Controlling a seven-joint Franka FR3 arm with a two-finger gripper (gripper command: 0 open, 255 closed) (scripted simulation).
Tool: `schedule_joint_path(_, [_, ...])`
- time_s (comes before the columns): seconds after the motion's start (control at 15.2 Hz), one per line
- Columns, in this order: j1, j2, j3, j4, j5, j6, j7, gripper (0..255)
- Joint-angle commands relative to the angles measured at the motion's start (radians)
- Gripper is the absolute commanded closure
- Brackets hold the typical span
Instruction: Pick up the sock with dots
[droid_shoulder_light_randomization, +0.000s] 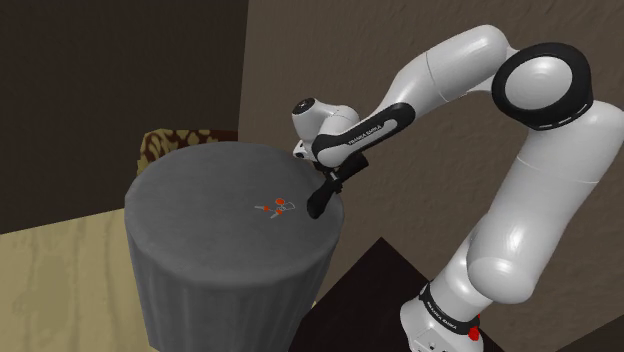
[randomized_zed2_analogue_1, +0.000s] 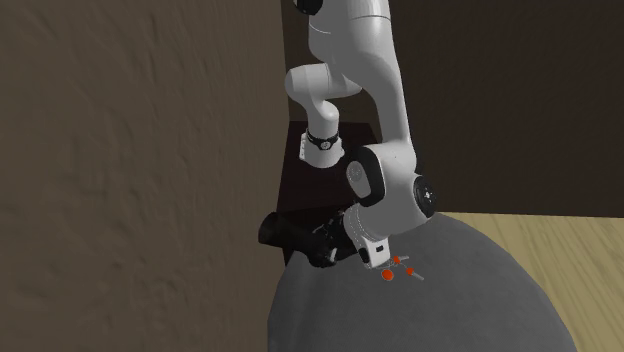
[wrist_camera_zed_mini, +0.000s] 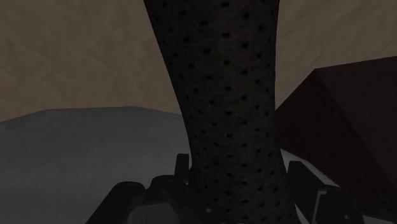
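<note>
Black dotted sock (wrist_camera_zed_mini: 226, 108), clasped tight between the fingers of the gripper (wrist_camera_zed_mini: 240, 173), hangs at the round grey table's (droid_shoulder_light_randomization: 200, 240) edge on the shoulder view's right; tabletop spreads leftward.

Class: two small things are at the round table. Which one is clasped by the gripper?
The black sock with dots, clasped in the gripper; the small red-and-grey thing lies free on the table.

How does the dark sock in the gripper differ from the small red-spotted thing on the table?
The sock is black with dark dots; the red-spotted thing is pale with red spots. The sock is clasped in the gripper; the red-spotted thing lies loose on the grey table. The sock looks longer than the red-spotted thing. Both are spotted.
</note>
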Motion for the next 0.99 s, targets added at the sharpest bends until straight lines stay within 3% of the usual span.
schedule_joint_path(0.0, [0.000, 0.002, 0.000, -0.001, 0.000, 0.002, 0.000, 255])
schedule_joint_path(0.92, [0.003, -0.111, 0.010, 0.043, 0.040, -0.136, -0.082, 255])
